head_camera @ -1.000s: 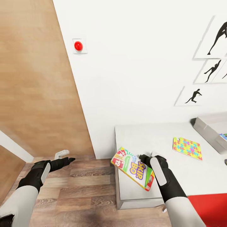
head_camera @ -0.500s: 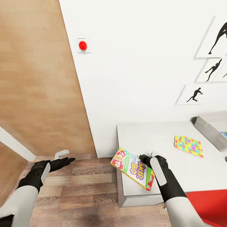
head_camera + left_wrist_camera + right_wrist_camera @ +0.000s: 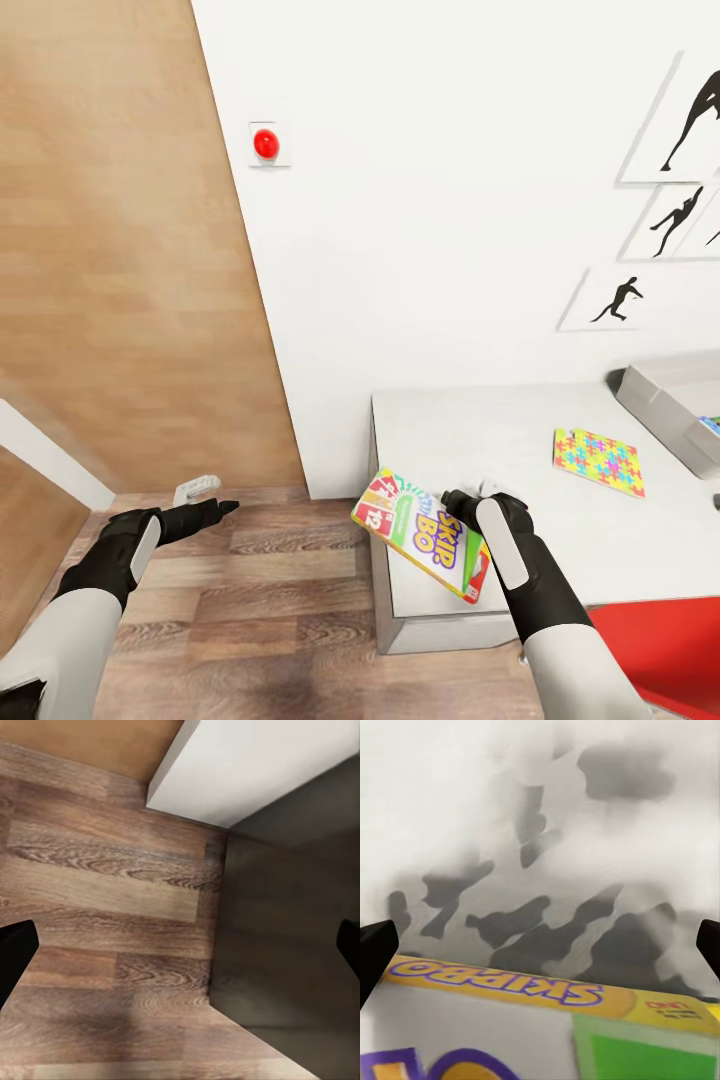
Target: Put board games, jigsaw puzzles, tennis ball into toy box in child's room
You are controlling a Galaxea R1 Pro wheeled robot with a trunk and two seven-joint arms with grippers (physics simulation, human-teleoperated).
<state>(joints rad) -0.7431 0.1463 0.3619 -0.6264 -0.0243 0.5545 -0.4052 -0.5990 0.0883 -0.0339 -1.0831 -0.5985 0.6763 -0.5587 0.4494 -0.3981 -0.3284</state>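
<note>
Right gripper (image 3: 455,497) clenched on the Skip-Bo board game (image 3: 422,534), box held tilted above the near left corner of the table (image 3: 480,435), partly overhanging the wood-plank floor (image 3: 260,590). Same box edge, with its printed title, visible close up in the right wrist view (image 3: 540,1020). Left gripper (image 3: 222,508) held out over the floor, well apart from the table; fingers (image 3: 15,956) spread wide at the edges of the left wrist view, released, grasping nothing. Jigsaw puzzle (image 3: 598,462) lying flat on the table, further right. Toy box (image 3: 655,405) at the table's far right, cut by the frame edge. Red button (image 3: 264,144) on the white wall (image 3: 430,200); silhouette pictures (image 3: 675,170) to the right.
</note>
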